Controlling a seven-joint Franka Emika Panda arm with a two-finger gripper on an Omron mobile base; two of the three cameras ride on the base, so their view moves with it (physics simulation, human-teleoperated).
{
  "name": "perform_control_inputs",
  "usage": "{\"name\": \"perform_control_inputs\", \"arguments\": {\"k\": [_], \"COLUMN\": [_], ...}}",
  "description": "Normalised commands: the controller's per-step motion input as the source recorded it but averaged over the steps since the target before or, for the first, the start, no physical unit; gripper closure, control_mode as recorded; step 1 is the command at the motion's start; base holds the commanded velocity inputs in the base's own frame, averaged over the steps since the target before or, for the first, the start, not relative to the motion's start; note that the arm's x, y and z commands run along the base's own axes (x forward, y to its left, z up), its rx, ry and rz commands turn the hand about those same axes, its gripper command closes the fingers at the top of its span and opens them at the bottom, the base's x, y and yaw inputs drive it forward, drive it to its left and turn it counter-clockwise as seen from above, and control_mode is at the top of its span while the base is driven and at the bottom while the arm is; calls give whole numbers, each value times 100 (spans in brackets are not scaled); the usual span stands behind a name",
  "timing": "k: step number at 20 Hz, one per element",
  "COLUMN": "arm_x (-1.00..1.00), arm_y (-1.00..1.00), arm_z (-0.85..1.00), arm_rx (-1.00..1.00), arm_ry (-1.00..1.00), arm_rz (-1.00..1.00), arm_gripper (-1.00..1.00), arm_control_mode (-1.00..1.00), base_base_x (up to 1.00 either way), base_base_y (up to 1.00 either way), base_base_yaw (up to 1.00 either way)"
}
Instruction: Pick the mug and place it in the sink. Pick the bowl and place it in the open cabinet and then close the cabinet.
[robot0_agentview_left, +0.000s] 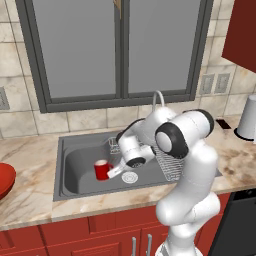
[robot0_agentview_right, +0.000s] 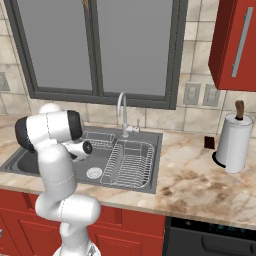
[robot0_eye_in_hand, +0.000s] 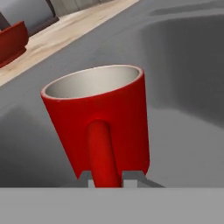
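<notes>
The red mug (robot0_agentview_left: 102, 170) stands upright inside the grey sink (robot0_agentview_left: 75, 172), low over its floor and left of the round drain. My gripper (robot0_agentview_left: 114, 172) reaches down to it from the right. In the hand view the mug (robot0_eye_in_hand: 98, 113) is close up, and my gripper (robot0_eye_in_hand: 109, 178) has its two tips tight on either side of the handle, shut on it. The red bowl (robot0_agentview_left: 4, 180) lies on the counter left of the sink, cut by the frame edge; the bowl (robot0_eye_in_hand: 12, 41) is at the upper left here. The red cabinet (robot0_agentview_right: 235, 45) hangs at the upper right.
A wire dish rack (robot0_agentview_right: 127, 165) fills the sink's right half, with the curved faucet (robot0_agentview_right: 121, 112) behind it. A white paper towel roll (robot0_agentview_right: 231, 142) stands on the right counter (robot0_agentview_right: 200, 185). A window spans the wall behind the sink.
</notes>
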Motion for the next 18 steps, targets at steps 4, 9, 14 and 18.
{"name": "perform_control_inputs", "arguments": {"k": [4,9,14,18], "arm_x": [6,6,15,27], "arm_y": [10,10,1,0], "arm_z": [-27,-28,-24,-15], "arm_rx": [0,0,0,0], "arm_ry": [0,0,0,0], "arm_rz": [0,0,0,0], "arm_gripper": [100,100,100,100], "arm_control_mode": [-100,-100,-100,-100], "base_base_x": [0,0,0,0], "base_base_y": [0,0,0,0], "base_base_yaw": [0,0,0,0]}}
